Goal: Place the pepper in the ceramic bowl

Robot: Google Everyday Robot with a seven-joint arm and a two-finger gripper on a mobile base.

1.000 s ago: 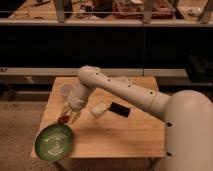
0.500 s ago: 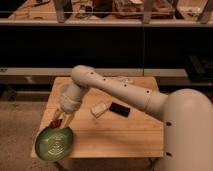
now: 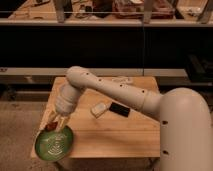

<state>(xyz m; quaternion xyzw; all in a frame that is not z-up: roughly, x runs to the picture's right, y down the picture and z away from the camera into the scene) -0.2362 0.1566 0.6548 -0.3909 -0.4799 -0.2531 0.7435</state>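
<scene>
The green ceramic bowl (image 3: 54, 144) with a pale line pattern sits at the front left corner of the wooden table (image 3: 115, 135). My gripper (image 3: 55, 125) hangs from the white arm just above the bowl's far rim, pointing down. It is shut on the small red pepper (image 3: 50, 127), which shows at the fingertips over the bowl's upper left edge. The pepper is held above the bowl and does not rest in it.
A small white object (image 3: 100, 109) and a flat black rectangular block (image 3: 119, 109) lie side by side near the table's middle. My arm's big white body (image 3: 185, 130) fills the right. Dark shelving stands behind the table.
The gripper has moved a little left with the pepper, over the bowl's far rim. The bowl, the white object and the black block have not moved.
</scene>
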